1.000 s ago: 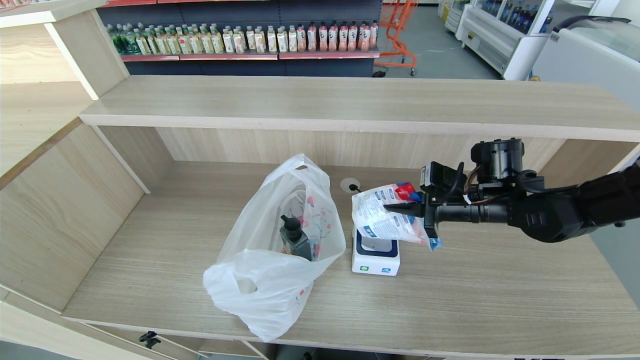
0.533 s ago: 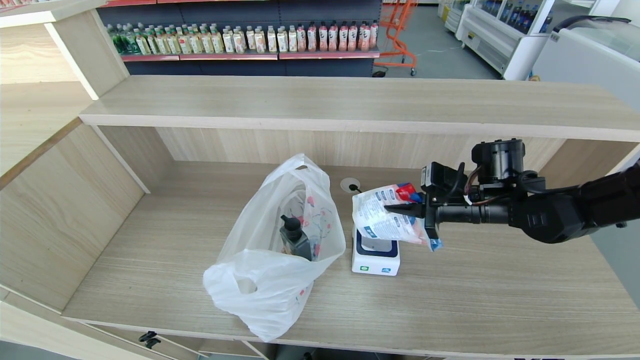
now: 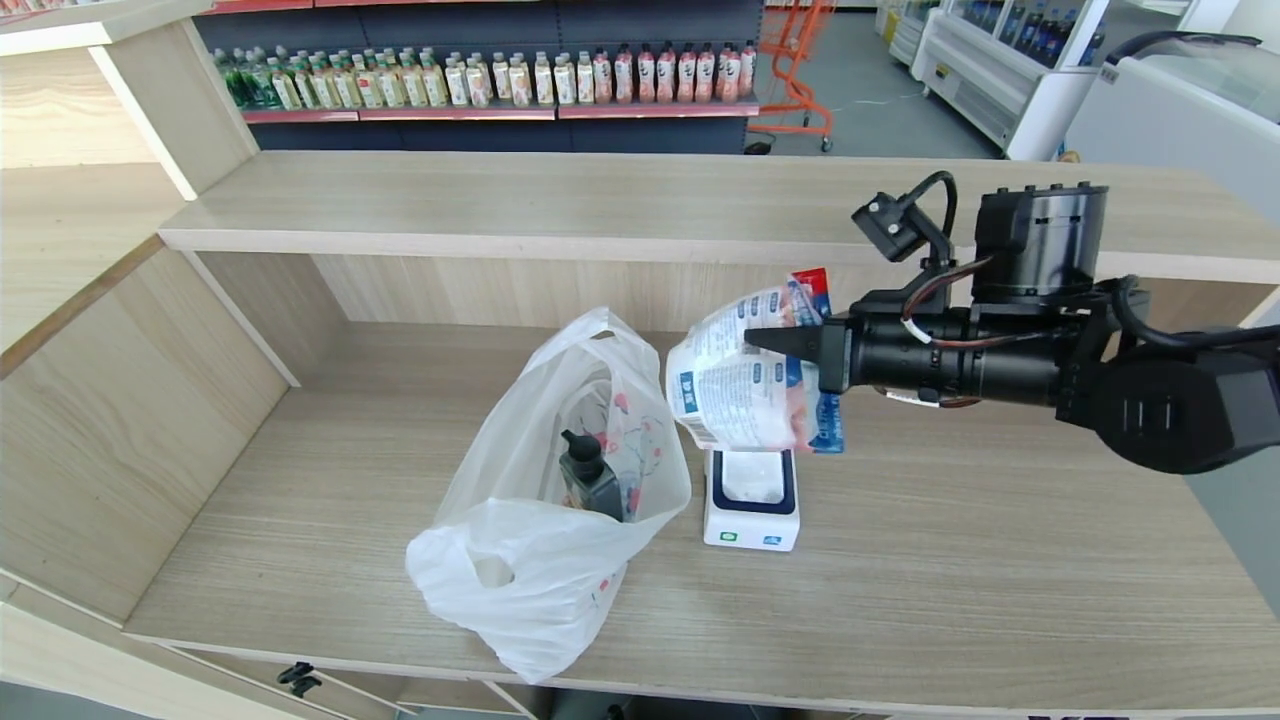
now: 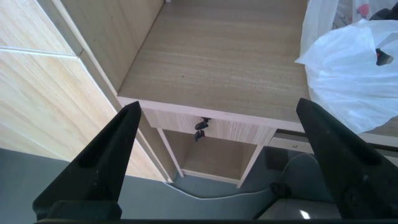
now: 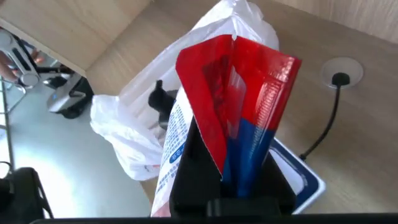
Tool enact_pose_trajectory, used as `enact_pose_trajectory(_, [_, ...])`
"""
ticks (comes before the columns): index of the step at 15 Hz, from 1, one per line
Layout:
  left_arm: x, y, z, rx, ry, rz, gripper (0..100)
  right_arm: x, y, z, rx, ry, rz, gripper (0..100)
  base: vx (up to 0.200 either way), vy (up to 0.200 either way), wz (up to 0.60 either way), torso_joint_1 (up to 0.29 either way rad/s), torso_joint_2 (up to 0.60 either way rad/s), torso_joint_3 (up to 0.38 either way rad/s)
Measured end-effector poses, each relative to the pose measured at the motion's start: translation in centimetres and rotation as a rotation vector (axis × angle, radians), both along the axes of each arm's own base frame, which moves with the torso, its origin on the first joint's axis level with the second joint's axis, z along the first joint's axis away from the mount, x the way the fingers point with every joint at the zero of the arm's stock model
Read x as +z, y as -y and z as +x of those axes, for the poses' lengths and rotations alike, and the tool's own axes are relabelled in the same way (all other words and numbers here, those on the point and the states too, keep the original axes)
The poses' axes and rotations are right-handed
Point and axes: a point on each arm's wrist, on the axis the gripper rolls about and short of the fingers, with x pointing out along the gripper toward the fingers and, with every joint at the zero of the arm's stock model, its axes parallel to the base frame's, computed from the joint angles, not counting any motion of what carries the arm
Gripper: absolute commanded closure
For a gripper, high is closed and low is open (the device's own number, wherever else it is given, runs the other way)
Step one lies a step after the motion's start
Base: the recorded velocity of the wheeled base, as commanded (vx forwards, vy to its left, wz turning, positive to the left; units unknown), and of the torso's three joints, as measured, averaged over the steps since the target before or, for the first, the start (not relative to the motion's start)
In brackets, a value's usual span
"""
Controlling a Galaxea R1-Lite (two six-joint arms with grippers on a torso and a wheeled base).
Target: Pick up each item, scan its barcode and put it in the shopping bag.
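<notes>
My right gripper (image 3: 757, 340) pinches the floppy pouch (image 3: 735, 390) over the scanner (image 3: 752, 510), left gripper (image 4: 214, 163) spread idle; risk: the sagging pouch snags the shopping bag (image 3: 530, 565) and folds its mouth shut.

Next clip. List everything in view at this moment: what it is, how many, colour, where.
counter: 1, light wood, under everything.
shopping bag: 1, white and translucent, on the counter, mouth open.
pump bottle: 1, dark, standing inside the shopping bag.
scanner: 1, white with a blue frame, on the counter to the right of the bag.
packet: 1, white, red and blue, in the air above the scanner.
cable port: 1, grey, in the counter behind the scanner.
drink bottles: many, green, white and pink, on the back shelf.
trolley: 1, orange, in the aisle.
right gripper: black, fingers shut on the packet.
left gripper: black, fingers open, near the counter's front edge.
</notes>
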Motion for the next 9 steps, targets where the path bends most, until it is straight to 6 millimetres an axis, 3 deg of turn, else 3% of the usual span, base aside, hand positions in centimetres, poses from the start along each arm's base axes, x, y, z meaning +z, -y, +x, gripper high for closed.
enact_pose_trajectory(4, [0.0, 0.0, 0.0, 0.0, 0.0, 0.0, 0, -2.8, -3.2, 0.7, 0.035, -0.086, -0.019, 100, 0.0, 0.0, 0.0, 0.0, 0.0, 0.0])
enact_pose_trajectory(9, [0.0, 0.0, 0.0, 0.0, 0.0, 0.0, 0, -6.0, -5.0, 3.4, 0.058, -0.071, -0.091, 100, 0.0, 0.0, 0.0, 0.0, 0.0, 0.0])
